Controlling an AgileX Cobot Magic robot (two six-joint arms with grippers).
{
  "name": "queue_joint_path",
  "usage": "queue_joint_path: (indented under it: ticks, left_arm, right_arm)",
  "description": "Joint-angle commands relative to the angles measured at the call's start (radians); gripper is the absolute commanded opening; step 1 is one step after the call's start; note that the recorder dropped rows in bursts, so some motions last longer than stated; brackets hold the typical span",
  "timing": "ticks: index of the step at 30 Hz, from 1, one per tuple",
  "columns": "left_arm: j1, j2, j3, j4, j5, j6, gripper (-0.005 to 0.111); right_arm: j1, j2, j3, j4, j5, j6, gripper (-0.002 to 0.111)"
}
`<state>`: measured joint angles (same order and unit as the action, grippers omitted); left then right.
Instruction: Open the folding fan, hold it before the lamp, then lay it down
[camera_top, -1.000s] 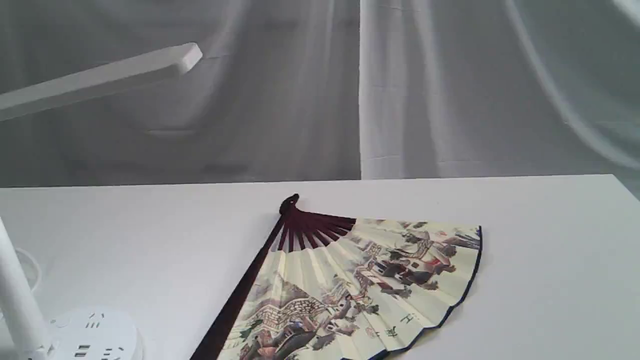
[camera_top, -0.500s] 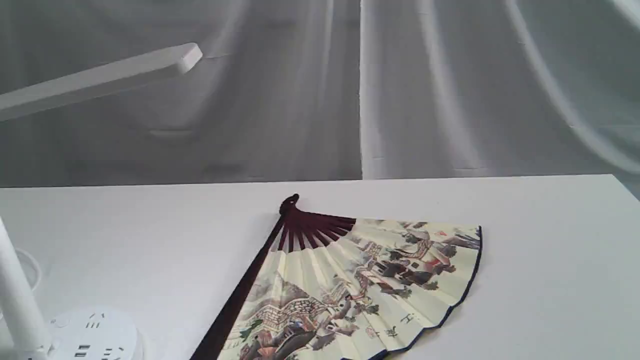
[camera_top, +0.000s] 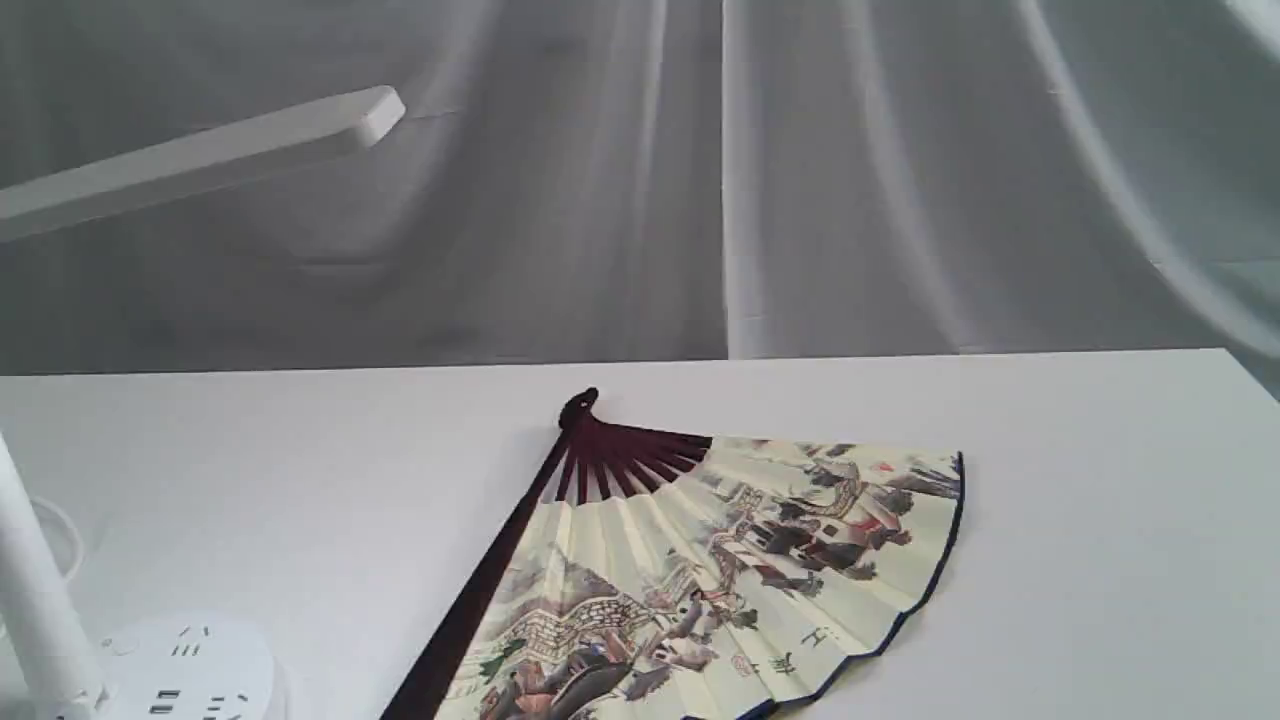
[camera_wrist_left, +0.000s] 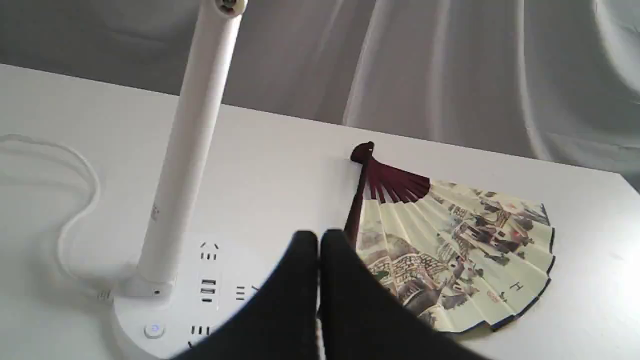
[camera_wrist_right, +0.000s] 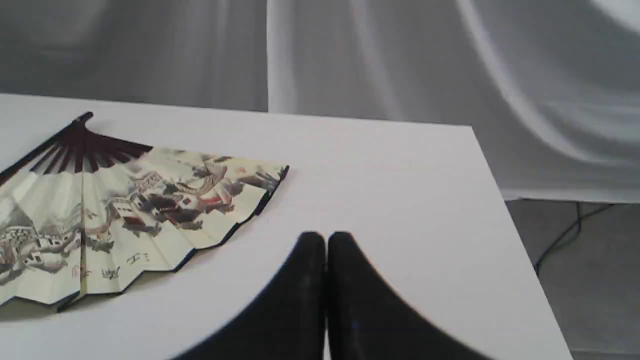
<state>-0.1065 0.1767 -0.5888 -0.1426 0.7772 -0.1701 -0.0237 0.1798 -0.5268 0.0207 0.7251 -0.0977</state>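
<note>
The folding fan (camera_top: 720, 570) lies spread open and flat on the white table (camera_top: 1100, 500), maroon ribs and pivot toward the far side, painted cream leaf toward the near edge. It also shows in the left wrist view as the folding fan (camera_wrist_left: 450, 250) and in the right wrist view as the folding fan (camera_wrist_right: 125, 215). The lamp (camera_top: 200, 155) has its bar head over the left, with pole (camera_wrist_left: 190, 145) and round base (camera_wrist_left: 200, 295) at the near left. My left gripper (camera_wrist_left: 318, 240) is shut and empty, short of the fan's guard rib. My right gripper (camera_wrist_right: 326, 240) is shut and empty, apart from the fan.
A white cable (camera_wrist_left: 75, 200) loops on the table beside the lamp base. A pale curtain (camera_top: 900, 180) hangs behind the table. The table's right edge (camera_wrist_right: 515, 240) drops to a grey floor with a dark cable (camera_wrist_right: 565, 235).
</note>
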Motion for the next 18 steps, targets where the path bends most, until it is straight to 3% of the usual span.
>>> queue_joint_path:
  ticks: [1, 7, 18]
  left_arm:
    - [-0.003, -0.060, 0.001, 0.026, -0.030, 0.032, 0.000]
    - [-0.003, -0.172, 0.003, 0.056, -0.130, 0.104, 0.000]
    - [-0.003, -0.177, 0.007, 0.034, -0.186, 0.181, 0.000]
  right_arm:
    - [0.003, -0.074, 0.006, 0.006, -0.014, 0.005, 0.000]
    - [0.003, -0.179, 0.006, 0.006, -0.034, 0.001, 0.000]
    - [0.003, -0.180, 0.006, 0.064, -0.120, -0.024, 0.000]
